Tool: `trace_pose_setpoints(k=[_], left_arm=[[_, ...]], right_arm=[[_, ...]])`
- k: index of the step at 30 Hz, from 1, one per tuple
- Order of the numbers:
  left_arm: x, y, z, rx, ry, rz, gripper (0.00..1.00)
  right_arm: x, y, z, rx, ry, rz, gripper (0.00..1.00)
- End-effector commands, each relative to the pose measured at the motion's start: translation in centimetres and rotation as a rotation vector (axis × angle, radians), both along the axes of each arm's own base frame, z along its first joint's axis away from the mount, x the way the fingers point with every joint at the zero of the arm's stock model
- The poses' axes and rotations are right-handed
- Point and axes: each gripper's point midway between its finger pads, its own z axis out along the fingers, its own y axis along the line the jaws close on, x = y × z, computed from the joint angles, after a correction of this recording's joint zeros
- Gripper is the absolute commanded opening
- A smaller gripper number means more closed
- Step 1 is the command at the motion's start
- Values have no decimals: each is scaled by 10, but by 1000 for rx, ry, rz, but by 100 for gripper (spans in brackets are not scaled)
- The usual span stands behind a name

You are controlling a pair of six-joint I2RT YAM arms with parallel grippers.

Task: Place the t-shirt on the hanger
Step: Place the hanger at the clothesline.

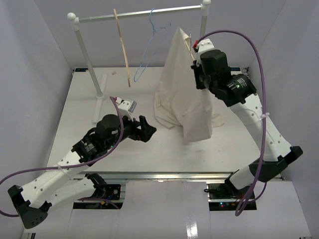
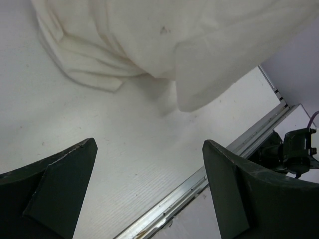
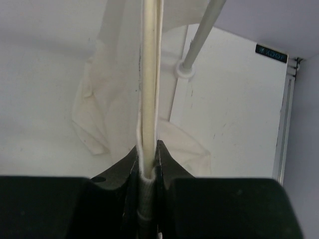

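Observation:
The cream t-shirt (image 1: 182, 94) hangs in a tall cone from my raised right gripper (image 1: 195, 64), and its lower folds rest on the table. In the right wrist view the pale hanger (image 3: 151, 74) runs straight up from between the jaws of my right gripper (image 3: 148, 147). The shirt's ribbed collar is wrapped round the hanger there, and the gripper is shut on both. My left gripper (image 1: 148, 128) sits well above the table to the shirt's left, open wide and empty (image 2: 149, 144). The t-shirt's hem (image 2: 174, 35) lies ahead of it.
A clothes rack rail (image 1: 144, 14) spans the back on two white posts. A tan wooden hanger (image 1: 122, 47) and a blue wire hanger (image 1: 149, 50) hang from it. The right post (image 3: 204, 30) stands close behind the held shirt. The table's metal front edge (image 2: 199, 179) runs below my left gripper.

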Motion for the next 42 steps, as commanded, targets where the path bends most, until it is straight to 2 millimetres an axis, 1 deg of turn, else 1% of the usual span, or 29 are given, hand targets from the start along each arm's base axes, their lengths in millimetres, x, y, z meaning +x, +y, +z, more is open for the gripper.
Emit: trace_pose_setpoints(k=[1, 2, 4, 7, 8, 10, 11, 13, 17, 18, 21, 22, 23, 25, 28, 31, 32, 34, 36, 37, 39, 40, 42], left_arm=[[6, 4, 18, -179, -76, 74, 98], [4, 0, 19, -211, -73, 61, 98], [0, -4, 2, -229, -39, 42, 98], [-2, -13, -17, -264, -25, 8, 98], [-1, -15, -21, -271, -29, 7, 98], [3, -19, -42, -243, -14, 7, 98], [3, -21, -49, -229, -7, -1, 98], [6, -25, -73, -158, 20, -15, 98], [4, -28, -106, -96, 61, -36, 98], [3, -27, -112, -90, 59, -39, 98], [5, -24, -120, -70, 29, -41, 98], [9, -21, -123, -58, 21, -16, 98], [12, -17, -126, -46, 20, 10, 98], [12, -15, -131, -34, 27, 16, 98], [5, -17, -129, -58, 25, -14, 98], [6, -12, -127, -62, 0, 3, 98], [6, -10, -127, -60, -1, 9, 98], [5, -11, -126, -66, -2, 0, 98], [3, -12, -127, -69, 1, -13, 98], [2, -13, -127, -69, 2, -16, 98], [2, -13, -127, -68, 3, -19, 98], [2, -13, -127, -68, 3, -19, 98], [2, -13, -128, -65, 3, -18, 98]], right_arm=[[44, 8, 62, 88, -189, -81, 8], [50, 9, 63, 91, -193, -88, 8], [64, 11, 67, 115, -201, -101, 8], [81, 11, 71, 162, -214, -114, 8], [85, 13, 70, 179, -209, -112, 8], [91, 16, 77, 209, -236, -99, 8], [93, 17, 79, 217, -244, -96, 8], [99, 17, 84, 240, -271, -90, 8], [105, 23, 88, 271, -285, -51, 8], [107, 26, 88, 275, -286, -41, 8], [112, 36, 85, 280, -291, 4, 8], [113, 38, 85, 281, -298, 13, 8], [116, 38, 85, 276, -308, 10, 8], [123, 35, 85, 257, -328, -12, 8], [137, 27, 84, 242, -348, -56, 8], [148, 25, 85, 247, -366, -48, 8], [155, 26, 78, 241, -359, -50, 8], [166, 27, 75, 233, -370, -45, 8], [177, 20, 70, 228, -379, -73, 8], [181, 19, 66, 225, -375, -73, 8], [186, 19, 57, 226, -365, -60, 8], [187, 17, 52, 196, -361, -56, 8], [182, 15, 46, 182, -353, -49, 16]])
